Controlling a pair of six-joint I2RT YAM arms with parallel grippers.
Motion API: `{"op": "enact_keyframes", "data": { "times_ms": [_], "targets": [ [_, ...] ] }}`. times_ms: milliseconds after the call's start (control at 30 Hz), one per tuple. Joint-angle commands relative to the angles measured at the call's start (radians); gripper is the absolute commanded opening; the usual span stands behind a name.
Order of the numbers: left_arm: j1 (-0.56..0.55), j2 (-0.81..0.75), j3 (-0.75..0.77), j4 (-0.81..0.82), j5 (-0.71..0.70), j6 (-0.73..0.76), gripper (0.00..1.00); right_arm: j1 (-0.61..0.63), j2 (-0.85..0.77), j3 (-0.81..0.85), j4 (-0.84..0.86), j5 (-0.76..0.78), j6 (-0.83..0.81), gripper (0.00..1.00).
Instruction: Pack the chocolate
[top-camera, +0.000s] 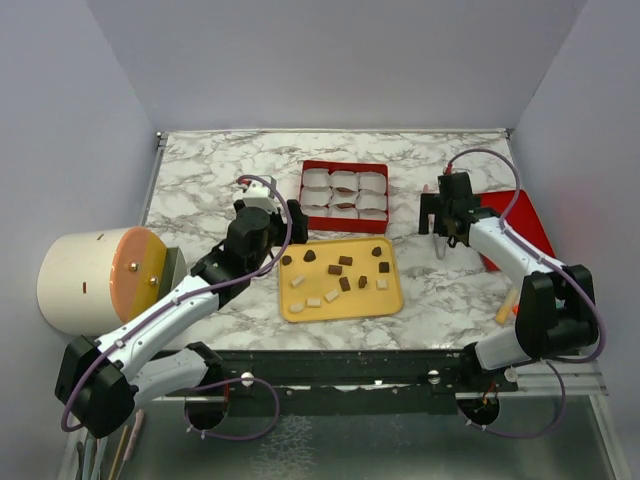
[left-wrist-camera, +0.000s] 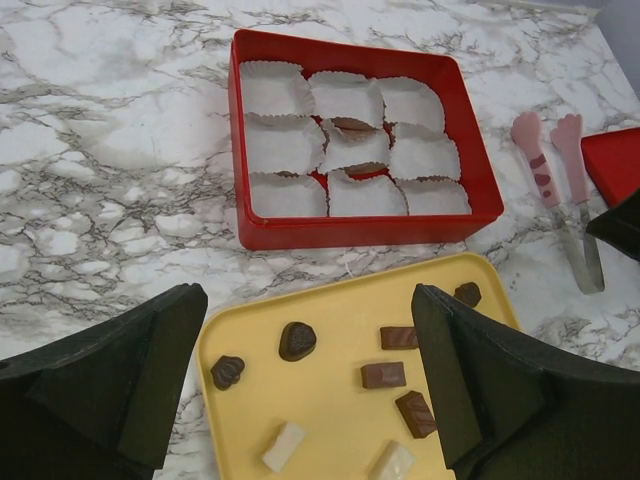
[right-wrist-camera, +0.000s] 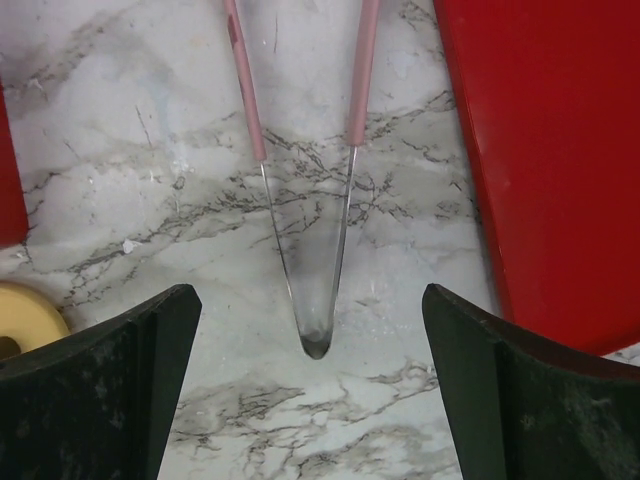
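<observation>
Closest to my left wrist camera are the two black fingers of my left gripper (left-wrist-camera: 308, 300). They are spread wide apart and hold nothing. They hang at the left back corner of the yellow tray (top-camera: 362, 304).

On the yellow tray lies the chocolate (left-wrist-camera: 297, 341). Some brown pieces and a few white pieces (left-wrist-camera: 283, 445) are spread out there, none touching.

Just behind the tray sits the red box (left-wrist-camera: 350, 232). It holds nine white paper cups (left-wrist-camera: 275, 90) in three rows. Some brown shows at the edge of the middle cup, but I cannot tell for sure whether that cup, or the one next to it on the tray side, has a piece in it. The other cups look bare.

To the right of the tray lie the pink tongs (right-wrist-camera: 316, 340), flat on the table. My right gripper (right-wrist-camera: 310, 300) hangs over them, fingers spread wide, holding nothing. The joined end of the tongs points at my right wrist camera.

Farther right of the tray lies the red lid (right-wrist-camera: 550, 150).

I think packing has not begun yet, because the pieces wait on the tray. I think my step now is to get the tongs. I would need to go down and close my right fingers gently on both thin arms. They look slippery, so I should be slow.
</observation>
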Motion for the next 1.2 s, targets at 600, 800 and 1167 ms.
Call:
{"op": "enact_keyframes", "data": {
  "times_ms": [600,800,1167],
  "targets": [
    [-0.006,-0.035,-0.038,0.038,0.008,0.002,0.94,-0.115,0.042,-0.089,0.244,-0.245,-0.06,1.0],
    [-0.006,-0.026,-0.039,0.041,0.01,0.002,0.94,-0.117,0.067,-0.082,0.251,-0.24,-0.061,1.0],
    [-0.005,-0.026,-0.043,0.046,0.004,0.004,0.93,-0.118,0.087,-0.073,0.257,-0.235,-0.065,1.0]
  ]
}}
